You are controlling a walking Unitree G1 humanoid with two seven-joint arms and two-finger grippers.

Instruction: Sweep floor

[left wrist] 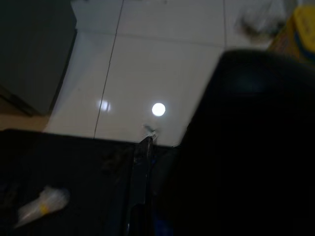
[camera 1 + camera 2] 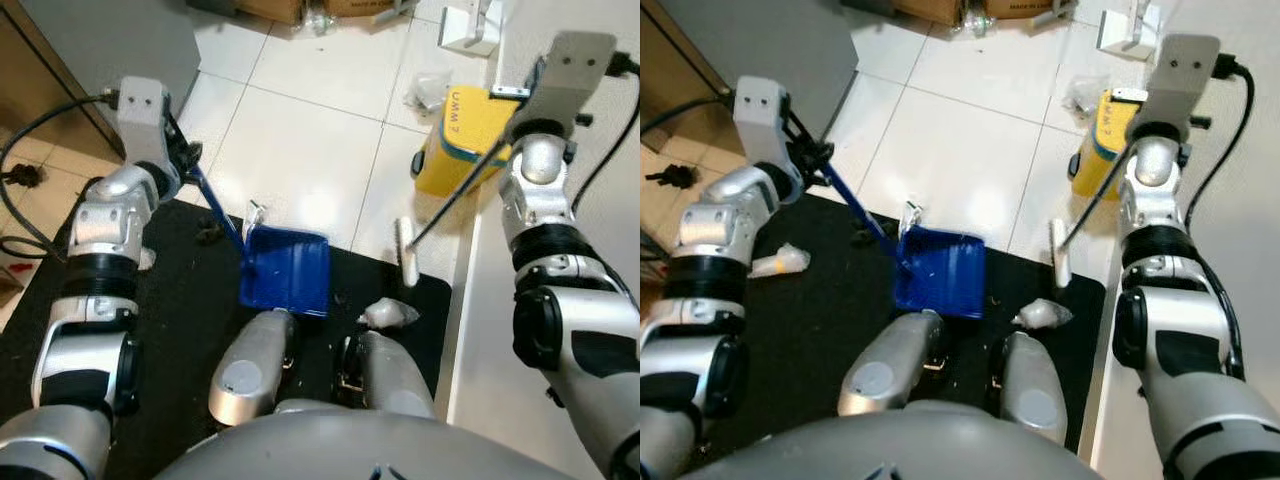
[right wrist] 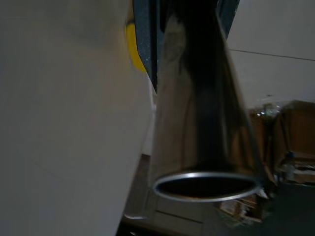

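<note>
A blue dustpan (image 2: 286, 270) rests tilted on the black mat (image 2: 180, 320) just ahead of my feet. Its long blue handle (image 2: 214, 205) runs up to my left gripper (image 2: 186, 160), which is shut on it. My right gripper (image 2: 520, 135), by the white wall, is shut on the broom's thin metal pole (image 3: 206, 123). The pole slants down to the small white broom head (image 2: 405, 250) at the mat's far edge. A crumpled white wad (image 2: 388, 314) lies on the mat beside the broom head. Another plastic wad (image 2: 780, 262) lies on the mat to the left.
A yellow container (image 2: 458, 140) stands on the white tiles by the right wall (image 2: 560, 400). A grey cabinet (image 2: 110, 40) is at the upper left, and a black cable (image 2: 20, 180) lies beside it. Cardboard boxes and litter (image 2: 980, 20) sit at the far end. A small scrap (image 2: 256, 211) lies by the dustpan.
</note>
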